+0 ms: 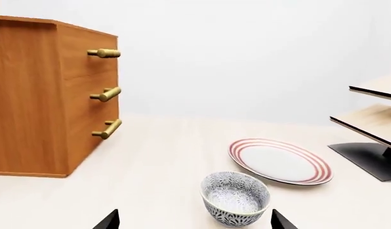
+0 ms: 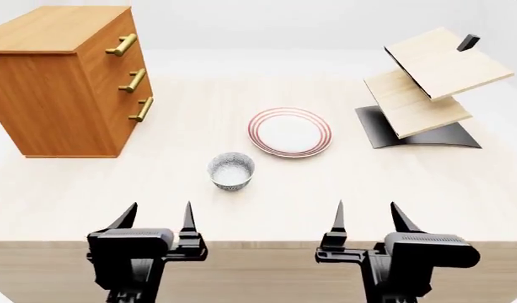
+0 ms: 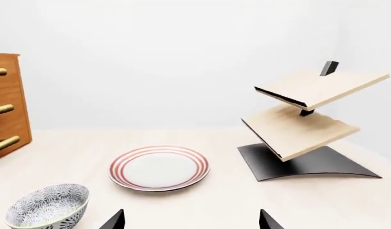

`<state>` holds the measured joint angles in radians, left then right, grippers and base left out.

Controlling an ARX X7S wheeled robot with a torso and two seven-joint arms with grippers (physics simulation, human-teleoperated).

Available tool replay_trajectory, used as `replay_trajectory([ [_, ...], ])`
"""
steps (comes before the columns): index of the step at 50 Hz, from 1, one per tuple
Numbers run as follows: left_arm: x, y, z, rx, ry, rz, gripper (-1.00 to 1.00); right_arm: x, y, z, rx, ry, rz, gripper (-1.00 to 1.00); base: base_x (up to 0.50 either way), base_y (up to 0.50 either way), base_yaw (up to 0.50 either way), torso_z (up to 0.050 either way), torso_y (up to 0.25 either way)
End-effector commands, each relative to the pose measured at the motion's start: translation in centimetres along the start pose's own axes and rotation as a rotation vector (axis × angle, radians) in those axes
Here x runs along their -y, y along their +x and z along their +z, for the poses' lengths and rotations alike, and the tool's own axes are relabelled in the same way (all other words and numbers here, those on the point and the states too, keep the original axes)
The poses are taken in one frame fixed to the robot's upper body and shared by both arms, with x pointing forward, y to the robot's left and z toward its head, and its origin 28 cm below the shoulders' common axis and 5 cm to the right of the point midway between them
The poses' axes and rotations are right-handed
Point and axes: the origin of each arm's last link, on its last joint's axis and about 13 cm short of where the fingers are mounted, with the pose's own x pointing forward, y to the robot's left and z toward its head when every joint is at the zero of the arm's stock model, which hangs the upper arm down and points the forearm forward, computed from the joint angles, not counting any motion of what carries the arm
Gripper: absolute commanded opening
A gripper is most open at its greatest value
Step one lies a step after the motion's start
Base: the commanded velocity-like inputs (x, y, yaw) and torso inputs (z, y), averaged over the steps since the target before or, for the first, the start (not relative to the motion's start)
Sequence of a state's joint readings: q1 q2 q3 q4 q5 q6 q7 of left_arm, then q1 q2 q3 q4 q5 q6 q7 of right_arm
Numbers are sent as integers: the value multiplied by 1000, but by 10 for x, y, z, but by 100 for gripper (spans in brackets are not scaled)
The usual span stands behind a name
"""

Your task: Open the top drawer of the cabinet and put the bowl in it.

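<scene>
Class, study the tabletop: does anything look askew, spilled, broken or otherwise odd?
Nothing stands out. The bowl sits upright beside the plate, the cabinet has all three drawers shut, and the rack has tilted shelves that look built that way.

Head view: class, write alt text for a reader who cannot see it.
Two open grippers, left and right, hover at the table's near edge. Ahead sits a speckled bowl, then a red-ringed plate. A closed three-drawer cabinet stands far left, a tilted-shelf rack far right.
</scene>
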<state>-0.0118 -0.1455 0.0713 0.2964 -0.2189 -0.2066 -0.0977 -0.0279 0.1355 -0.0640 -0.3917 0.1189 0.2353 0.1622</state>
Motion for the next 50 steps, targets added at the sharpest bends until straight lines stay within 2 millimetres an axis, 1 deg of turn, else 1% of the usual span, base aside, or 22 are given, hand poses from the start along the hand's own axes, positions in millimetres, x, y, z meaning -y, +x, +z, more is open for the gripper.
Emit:
replay_trajectory([
  [1, -2, 5, 41, 46, 35, -35, 100, 11, 1, 41, 43, 33, 4, 100, 0, 0, 0, 50, 0],
  [3, -3, 7, 52, 51, 38, -40, 100, 13, 1, 50, 55, 7, 6, 100, 0, 0, 0, 50, 0],
  [7, -5, 12, 83, 52, 44, -54, 100, 16, 2, 75, 70, -45, 18, 100, 0, 0, 0, 50, 0],
  [13, -8, 20, 123, 53, 52, -74, 100, 22, 5, 106, 66, -95, 13, 100, 0, 0, 0, 2, 0],
  [18, -10, 28, 146, 56, 86, -80, 100, 27, 8, 127, 82, -122, -9, 100, 0, 0, 0, 0, 0],
  [22, -11, 33, 160, 61, 91, -86, 100, 30, 10, 139, 90, -132, -15, 100, 0, 0, 0, 0, 0],
  [27, -10, 38, 170, 72, 102, -88, 100, 32, 13, 149, 105, -146, -23, 100, 12, 0, 0, 0, 0],
  [34, -8, 41, 180, 90, 124, -94, 100, 32, 13, 155, 124, -157, -15, 100, 475, 0, 0, 0, 0],
  [50, -9, 44, 181, 91, 125, -92, 100, 34, 15, 154, 118, -157, -23, 100, 500, 0, 0, 0, 0],
])
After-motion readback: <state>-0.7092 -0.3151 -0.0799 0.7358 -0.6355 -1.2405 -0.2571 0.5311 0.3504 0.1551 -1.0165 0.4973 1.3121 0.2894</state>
